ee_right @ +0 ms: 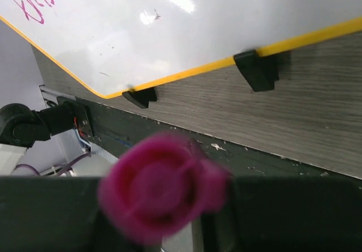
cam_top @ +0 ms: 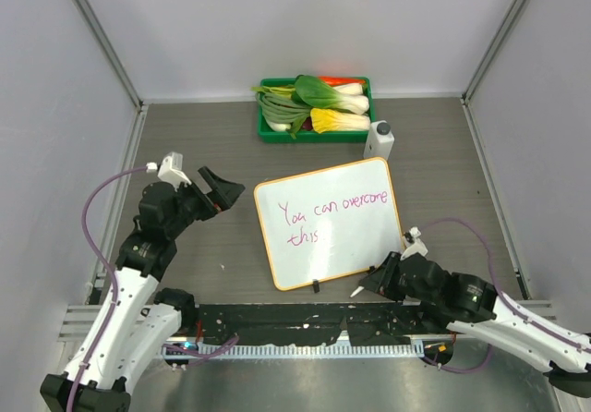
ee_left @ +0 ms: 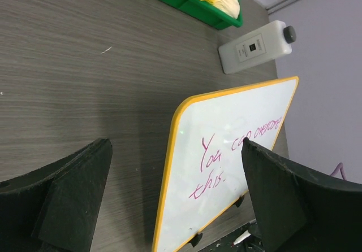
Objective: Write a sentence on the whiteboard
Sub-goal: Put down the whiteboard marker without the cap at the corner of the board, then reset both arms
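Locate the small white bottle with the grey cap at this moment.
In the top view, the white bottle sits right of centre, just beyond the far right corner of the whiteboard, beside the green tray.
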`<state>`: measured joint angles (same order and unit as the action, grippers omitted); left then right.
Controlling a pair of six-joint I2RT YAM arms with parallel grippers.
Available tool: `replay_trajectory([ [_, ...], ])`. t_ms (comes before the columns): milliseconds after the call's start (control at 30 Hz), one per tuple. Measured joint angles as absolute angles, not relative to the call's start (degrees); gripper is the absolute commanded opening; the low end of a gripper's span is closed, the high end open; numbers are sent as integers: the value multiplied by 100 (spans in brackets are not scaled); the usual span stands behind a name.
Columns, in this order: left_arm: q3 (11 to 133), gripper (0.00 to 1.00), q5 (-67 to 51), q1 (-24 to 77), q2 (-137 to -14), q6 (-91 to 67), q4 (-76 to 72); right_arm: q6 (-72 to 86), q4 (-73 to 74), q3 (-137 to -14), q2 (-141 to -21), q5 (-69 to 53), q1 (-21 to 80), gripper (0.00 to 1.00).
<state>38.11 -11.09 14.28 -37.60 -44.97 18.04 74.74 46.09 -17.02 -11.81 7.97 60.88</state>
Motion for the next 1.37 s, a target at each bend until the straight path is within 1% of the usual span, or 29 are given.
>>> replay_trajectory([
  [33, 3830, 100, -1085, 1428, -3791, -4497, 1861, 7575, 4724, -1675, -1055, 792, 6086, 42],
  [67, 3839, 100, -1050, 1428, -3800, -4497, 1909, 7682, 4871, -1645, -891, 786, 6086, 55],
  [100, 3841, 100, -1015, 1428, -3800, -4499, 1968, 7787, 5006, -1627, -718, 790, 6086, 60],
  [133, 3844, 100, -989, 1428, -3798, -4499, 2010, 7856, 5061, -1625, -652, 803, 6084, 69],
  [200, 3844, 99, -926, 1428, -3798, -4501, 2088, 7955, 5166, -1627, -526, 856, 6084, 76],
  [233, 3844, 100, -891, 1428, -3798, -4504, 2128, 7972, 5203, -1627, -519, 891, 6082, 77],
  [367, 3846, 99, -797, 1428, -3800, -4517, 2224, 7926, 5288, -1728, -731, 1052, 6073, 79],
  [500, 3900, 100, -744, 1428, -3905, -4545, 2346, 7631, 5225, -2075, -1238, 1278, 6066, 80],
  [667, 4110, 100, -670, 1428, -4300, -4543, 2536, 6888, 4668, -2506, -2152, 1564, 6066, 80],
  [800, 4283, 100, -478, 1428, -4650, -4436, 2860, 6086, 4366, -3083, -3081, 1981, 6064, 82],
  [867, 4383, 100, -357, 1428, -4794, -4377, 3044, 5684, 4278, -3457, -3435, 2255, 6064, 88],
  [933, 4475, 100, -193, 1428, -4897, -4292, 3194, 5242, 4132, -3854, -3732, 2580, 6064, 99],
  [967, 4499, 100, -128, 1428, -4925, -4272, 3238, 5037, 4051, -4010, -3835, 2746, 6064, 99],
  [1233, 4565, 99, 421, 1428, -5118, -4125, 3546, 3636, 3518, -4456, -4101, 3730, 5999, 99],
  [1367, 4563, 100, 537, 1428, -5131, -4029, 3535, 3087, 3004, -4558, -4303, 3723, 5496, 99],
])
